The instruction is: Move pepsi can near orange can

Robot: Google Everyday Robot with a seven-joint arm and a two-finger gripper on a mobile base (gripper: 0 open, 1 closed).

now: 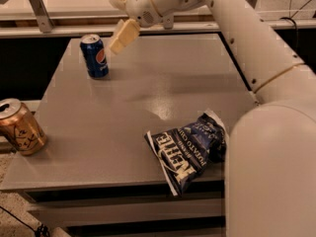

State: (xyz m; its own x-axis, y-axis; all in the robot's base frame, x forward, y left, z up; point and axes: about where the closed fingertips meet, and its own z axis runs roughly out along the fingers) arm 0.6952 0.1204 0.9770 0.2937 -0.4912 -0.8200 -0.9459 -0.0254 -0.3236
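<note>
The pepsi can, dark blue with a round red-white-blue logo and silver top, stands upright at the far left of the grey table. The orange can, orange-gold with dark lettering, stands upright at the table's near left edge. My gripper hangs above the table just right of the pepsi can's top, close to it and holding nothing. The white arm reaches in from the right across the upper part of the view.
A navy chip bag with white lettering lies at the near right of the table. A rail and ledge run behind the table's far edge. The arm's large white link fills the lower right.
</note>
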